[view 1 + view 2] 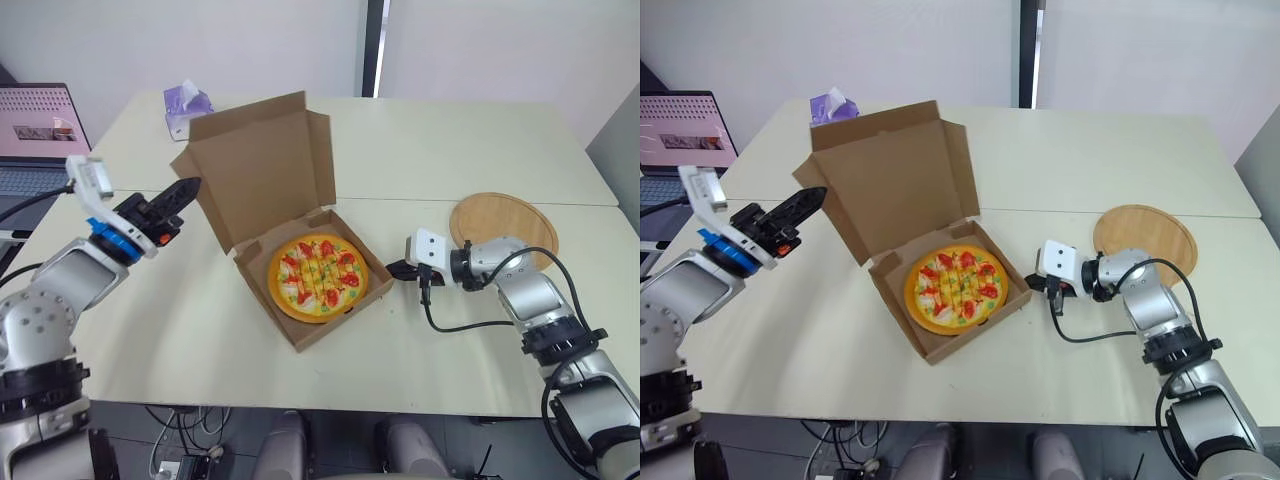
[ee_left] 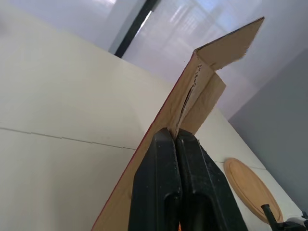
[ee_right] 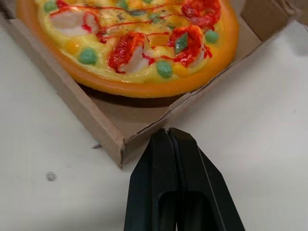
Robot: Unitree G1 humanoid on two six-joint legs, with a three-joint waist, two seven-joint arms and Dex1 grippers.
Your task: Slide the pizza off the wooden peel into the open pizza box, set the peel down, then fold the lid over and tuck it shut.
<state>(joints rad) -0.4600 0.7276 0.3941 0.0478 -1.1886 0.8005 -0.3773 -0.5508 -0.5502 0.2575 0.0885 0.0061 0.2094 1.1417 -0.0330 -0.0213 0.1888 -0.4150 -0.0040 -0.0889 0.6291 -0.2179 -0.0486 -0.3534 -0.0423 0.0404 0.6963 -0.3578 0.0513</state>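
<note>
The pizza (image 1: 318, 277) lies inside the open box (image 1: 268, 310) in the middle of the table (image 1: 180, 330), and the lid (image 1: 262, 165) stands up at the far side. The round wooden peel (image 1: 505, 222) lies flat on the table to the right, apart from the box. The left gripper (image 1: 192, 184) has its fingers pressed together, holding nothing, with the tip at the lid's left edge. The right gripper (image 1: 397, 270) is also closed and empty, low over the table just beside the box's right wall.

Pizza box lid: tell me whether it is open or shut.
Open. The lid stands raised at the back of the box, and the pizza inside lies uncovered.
</note>
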